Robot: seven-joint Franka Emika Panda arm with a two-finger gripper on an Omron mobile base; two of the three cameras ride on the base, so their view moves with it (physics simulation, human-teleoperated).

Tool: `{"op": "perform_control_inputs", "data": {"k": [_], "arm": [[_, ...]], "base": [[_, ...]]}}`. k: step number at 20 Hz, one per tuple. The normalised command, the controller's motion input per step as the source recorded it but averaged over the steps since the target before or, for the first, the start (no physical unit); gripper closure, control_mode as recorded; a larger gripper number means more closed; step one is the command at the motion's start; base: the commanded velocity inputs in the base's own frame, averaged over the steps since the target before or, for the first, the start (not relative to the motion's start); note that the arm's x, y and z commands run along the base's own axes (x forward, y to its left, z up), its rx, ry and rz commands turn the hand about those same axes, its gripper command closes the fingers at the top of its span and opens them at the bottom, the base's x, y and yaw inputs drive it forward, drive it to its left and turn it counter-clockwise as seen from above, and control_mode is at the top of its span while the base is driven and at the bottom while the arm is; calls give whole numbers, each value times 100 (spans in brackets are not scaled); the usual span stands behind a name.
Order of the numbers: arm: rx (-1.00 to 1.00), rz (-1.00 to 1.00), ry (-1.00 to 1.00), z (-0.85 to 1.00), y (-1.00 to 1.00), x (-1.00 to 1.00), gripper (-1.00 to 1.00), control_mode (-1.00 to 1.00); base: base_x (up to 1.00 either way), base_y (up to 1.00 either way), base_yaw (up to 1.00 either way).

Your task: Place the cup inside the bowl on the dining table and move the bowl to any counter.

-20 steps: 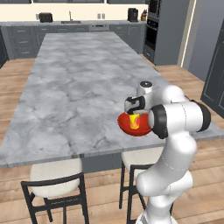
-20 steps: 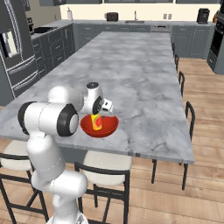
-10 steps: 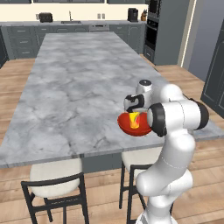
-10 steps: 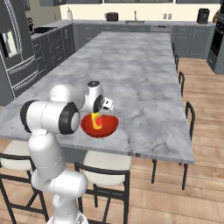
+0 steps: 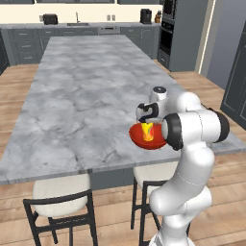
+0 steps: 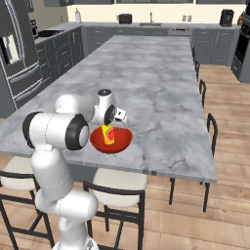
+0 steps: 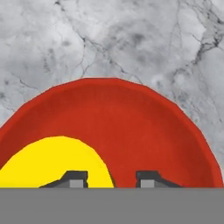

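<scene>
Left base view: white arm rises from the lower right, claw (image 5: 146, 120) pointing down over the shallow glossy red bowl (image 5: 137, 136). The small yellow tumbler with orange-red patches (image 5: 148, 131) stands upright inside the bowl, right under the claw. The arm's elbow covers the bowl's right side here.

Right base view: same bowl (image 6: 122, 141) seen from the other side, whole near rim visible, cup (image 6: 108, 135) sitting left of the bowl's centre. Claw (image 6: 113, 125) is just above the cup's rim; can't tell from either base view whether the tips touch it.

Hand view: looks straight down into the bowl (image 7: 131, 127). Cup (image 7: 52, 162) fills the lower left as a yellow disc. Two dark fingertips (image 7: 73, 178) at the bottom are spread apart: the left one over the yellow, the right one over bare red. Claw is parted and not pinching the cup.

Edges and room: bowl sits near the near short edge of the long grey-veined marble tabletop (image 5: 81, 96), toward its right end in the left base view. Bare marble all around the bowl's far side and to its left.

Room: cushioned dark-framed chairs (image 5: 60, 199) tucked under the near edge, more chairs (image 6: 207, 136) along the right side in the right base view. Wood plank floor (image 6: 229, 195). Grey cabinet run with drawers (image 5: 29, 45) along the back wall, steel fridge (image 6: 14, 58) at far left in the right base view.
</scene>
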Motion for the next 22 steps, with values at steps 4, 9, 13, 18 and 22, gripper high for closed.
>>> {"op": "perform_control_inputs", "data": {"k": [4, 9, 13, 18, 22], "arm": [[-1, 1, 1, 30, 0, 0, -100, -100], [0, 0, 0, 71, -3, -9, -100, -100], [0, 0, 0, 51, -12, -18, -100, -100], [0, 0, 2, 8, -33, -14, -100, -100], [1, 0, 0, -12, -30, -3, -100, -100]], "base": [[0, 0, 0], [0, 0, 0], [0, 0, 0], [0, 0, 0], [0, 0, 0]]}}
